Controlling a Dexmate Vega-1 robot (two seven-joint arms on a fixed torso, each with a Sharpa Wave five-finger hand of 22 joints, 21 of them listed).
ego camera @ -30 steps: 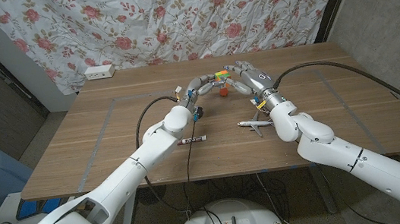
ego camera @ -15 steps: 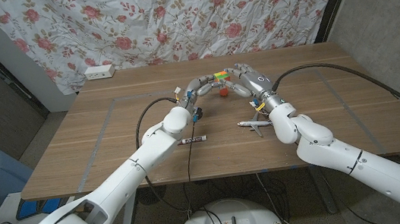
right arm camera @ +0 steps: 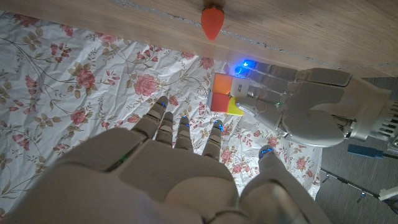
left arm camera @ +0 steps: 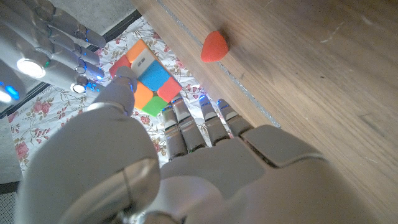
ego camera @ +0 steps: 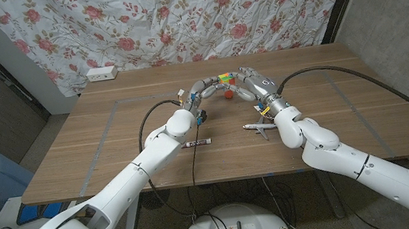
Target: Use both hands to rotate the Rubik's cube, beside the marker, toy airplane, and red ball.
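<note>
The Rubik's cube (ego camera: 224,78) sat raised above the far middle of the wooden table (ego camera: 99,151), held in the left hand (ego camera: 207,87), with the right hand (ego camera: 251,84) on its right. The red ball (ego camera: 228,93) lay on the table just below and in front of the cube, between the hands. Nearer the front edge, the marker (ego camera: 197,143) lay beside the left forearm, and the toy airplane (ego camera: 258,128) rested to its right, just beside the right wrist.
</note>
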